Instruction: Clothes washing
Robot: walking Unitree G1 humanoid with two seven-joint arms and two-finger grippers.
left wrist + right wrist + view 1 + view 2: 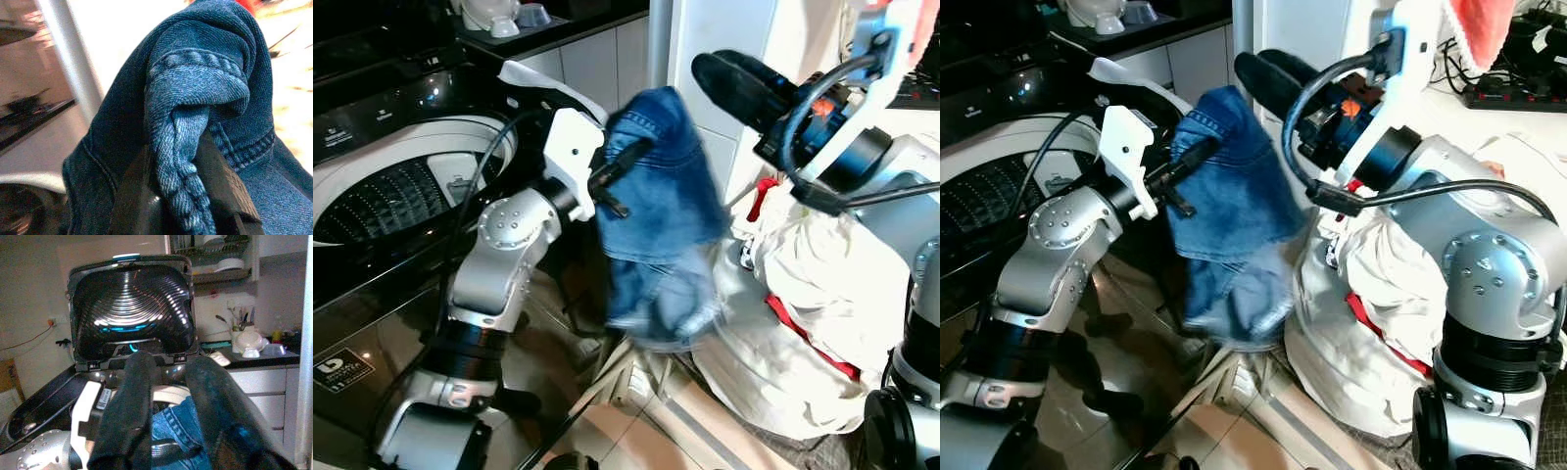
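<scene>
A blue denim garment (658,201) hangs in the air beside the open top-loading washing machine (411,137), its lower part blurred. My left gripper (628,160) is shut on a folded seam of the denim (195,98), which is pinched between the two black fingers (129,196). My right gripper (729,76) is raised just right of and above the garment, open, with nothing between its fingers (127,401). Past them I see the denim (173,431), the left arm and the machine's raised dark lid (132,308). The perforated drum (396,196) lies to the left.
A white laundry bag (813,294) with a red strap (808,338) sits on the floor at the right. A dark counter with bowls (504,15) runs behind the machine. A grey pole (658,44) stands by the white wall. Cables and a power strip (1518,93) lie at the far right.
</scene>
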